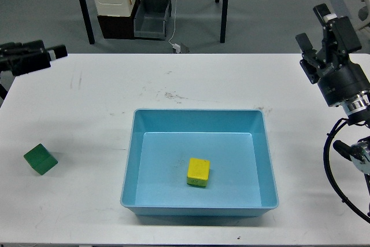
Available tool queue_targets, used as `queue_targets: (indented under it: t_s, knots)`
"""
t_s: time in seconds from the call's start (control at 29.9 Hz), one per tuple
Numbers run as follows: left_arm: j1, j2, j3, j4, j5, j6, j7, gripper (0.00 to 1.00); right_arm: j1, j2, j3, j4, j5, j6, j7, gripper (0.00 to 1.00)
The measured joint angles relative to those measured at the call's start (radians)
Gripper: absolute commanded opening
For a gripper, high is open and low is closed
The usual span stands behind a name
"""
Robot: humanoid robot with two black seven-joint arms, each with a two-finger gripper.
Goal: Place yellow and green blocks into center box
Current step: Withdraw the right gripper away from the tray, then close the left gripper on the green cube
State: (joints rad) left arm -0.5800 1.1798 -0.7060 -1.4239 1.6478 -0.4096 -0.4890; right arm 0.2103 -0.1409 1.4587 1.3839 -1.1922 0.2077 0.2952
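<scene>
The green block (40,159), at the tray's (199,115) 9 o'clock, is judged light and rigid; 2 opposite faces should be pinched. Yellow block (198,172) already inside. Left gripper (56,52): jaws indiscernible; right gripper (315,36): jaws spread.

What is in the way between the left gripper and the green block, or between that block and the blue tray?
Nothing visible. Only bare white table lies between the left gripper and the green block. From the block to the blue tray the tabletop is also bare; only the tray's left wall must be cleared.
</scene>
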Motion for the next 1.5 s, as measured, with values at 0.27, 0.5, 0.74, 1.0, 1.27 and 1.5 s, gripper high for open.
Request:
queue_targets:
  t_s: [0.27, 0.5, 0.74, 1.0, 1.27, 1.5]
  knots:
    - [-0.005, 0.109, 0.14, -0.098, 0.22, -0.079, 0.0, 1.0, -0.147, -0.102, 0.036, 0.0, 0.161, -0.001, 0.021, 1.0]
    - [-0.009, 0.091, 0.276, -0.047, 0.404, -0.079, 0.0, 1.0, -0.2, -0.106, 0.062, -0.002, 0.167, -0.006, 0.028, 1.0]
    - [-0.008, 0.013, 0.316, 0.104, 0.421, -0.079, 0.001, 1.0, -0.213, -0.103, 0.063, -0.001, 0.168, -0.009, 0.029, 1.0]
    - [-0.008, -0.023, 0.356, 0.122, 0.428, -0.079, 0.0, 1.0, -0.222, -0.096, 0.063, -0.002, 0.168, -0.01, 0.029, 1.0]
    - [-0.021, -0.111, 0.358, 0.166, 0.426, -0.079, 0.0, 0.99, -0.225, -0.093, 0.062, -0.006, 0.167, -0.013, 0.029, 1.0]
    - [-0.03, -0.136, 0.359, 0.191, 0.459, -0.079, 0.0, 0.72, -0.231, -0.091, 0.062, -0.005, 0.167, -0.013, 0.029, 1.0]
